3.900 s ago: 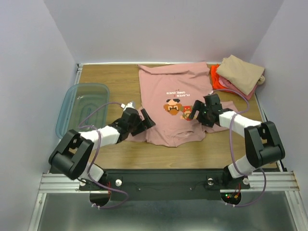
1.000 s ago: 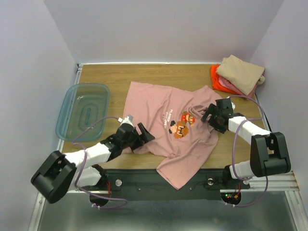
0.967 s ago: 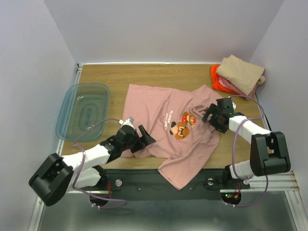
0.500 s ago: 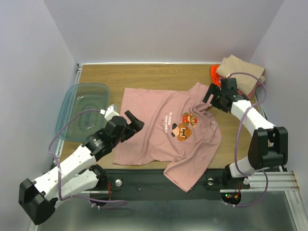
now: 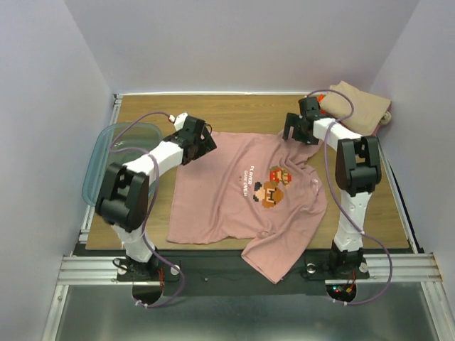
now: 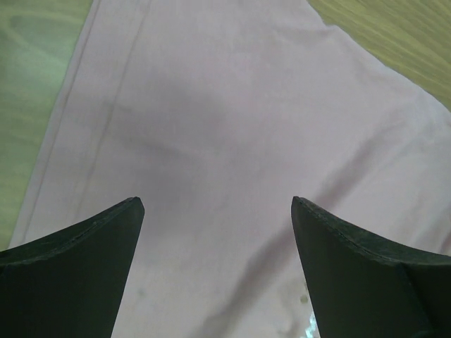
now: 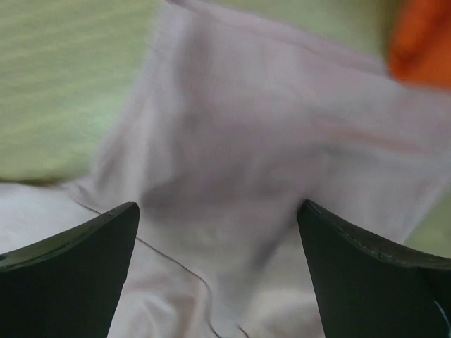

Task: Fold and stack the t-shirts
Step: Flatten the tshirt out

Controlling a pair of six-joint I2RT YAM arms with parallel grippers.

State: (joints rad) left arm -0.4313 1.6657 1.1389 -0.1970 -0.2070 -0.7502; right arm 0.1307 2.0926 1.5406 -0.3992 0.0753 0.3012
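**Respreading of pink t-shirt (image 5: pixel 249 192): both hands shifted to far corners**

Compared with half a second earlier, both arms were found extended toward the far side of the bench (image 5: pixel 242 106). The left hand (image 5: pixel 200 141) had been moved from the shirt's left edge to its far-left corner. The right hand (image 5: pixel 298 129) had been carried up to the far-right sleeve, close beside the folded stack (image 5: pixel 357 106). Over the last four seconds the garment was turned and dragged nearer. One corner was now seen hanging over the front of the bench.

Hand state: in the left wrist view the fingers were held wide apart over flat pink cloth, with nothing pinched. The right wrist view was blurred, but the same wide gap was seen over rumpled pink fabric. Neither hand was gripping.

Shirt position: spread at mid-bench with the chest print (image 5: pixel 270 186) upward and the right sleeve bunched just below the right hand. The teal bin (image 5: pixel 96 170) stood at the left edge.

Judgement: flattening was taken as nearly done, and no fold was yet made. The overhanging corner and bunched sleeve would probably need correcting before a clean fold and stacking.
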